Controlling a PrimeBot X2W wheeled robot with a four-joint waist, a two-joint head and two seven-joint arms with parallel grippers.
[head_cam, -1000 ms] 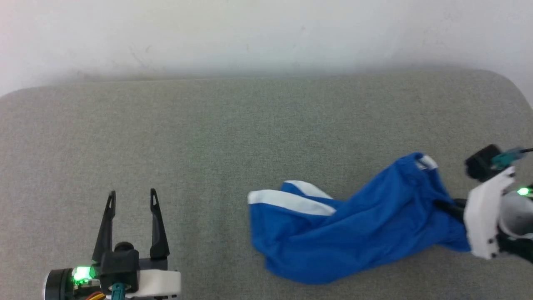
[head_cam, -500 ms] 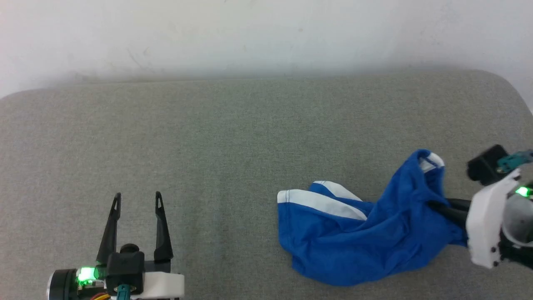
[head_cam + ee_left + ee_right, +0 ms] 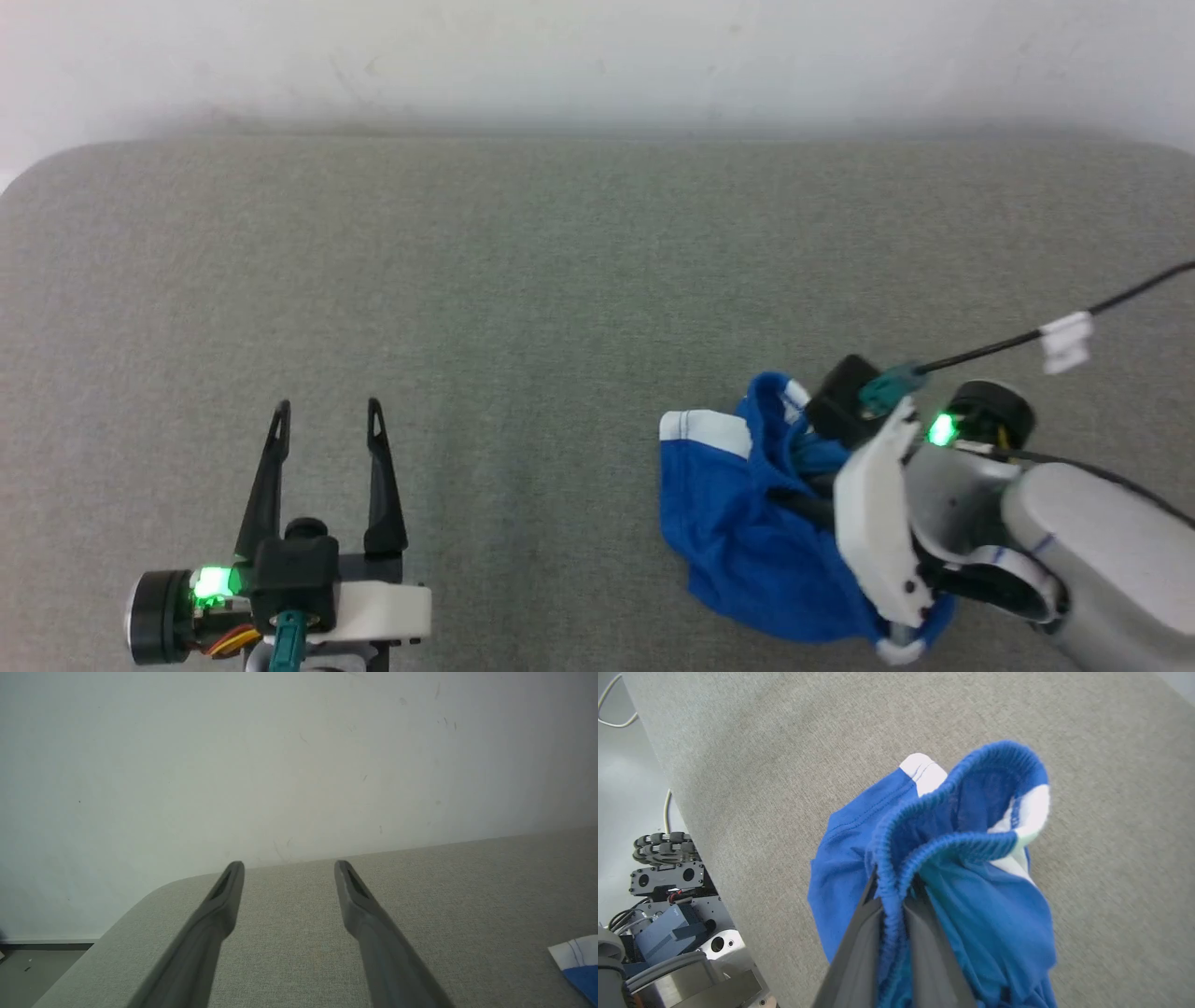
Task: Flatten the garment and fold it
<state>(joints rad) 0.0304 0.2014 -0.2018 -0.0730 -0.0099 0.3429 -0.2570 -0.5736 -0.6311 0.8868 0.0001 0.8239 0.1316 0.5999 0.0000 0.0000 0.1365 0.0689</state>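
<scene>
Shorts of bright royal blue lie bunched in a heap at the near right part of the grey fabric-covered tabletop, close to its front edge. A white-striped hem sticks out on the heap's left side and rests flat on the cloth surface. The rest of the fabric is crumpled under and around the right hand.

In the right wrist view that hand is clamped on the gathered elastic waistband. Its two dark fingers stand almost together with the ribbed band pinched between them. The waistband opens in a loop above the fingertips, with a white side stripe showing on its far edge, and the blue cloth falls away in folds below. How much of the shorts is lifted clear of the tabletop cannot be told. A black cable with a white tag runs off from the right wrist, where a green light glows.

The left hand is at the near left, well apart from the shorts. Its fingers are spread wide with nothing between them, pointing toward the pale wall. From the left wrist view the same hand is over bare tabletop, and one corner of the shorts shows at the lower right edge.
</scene>
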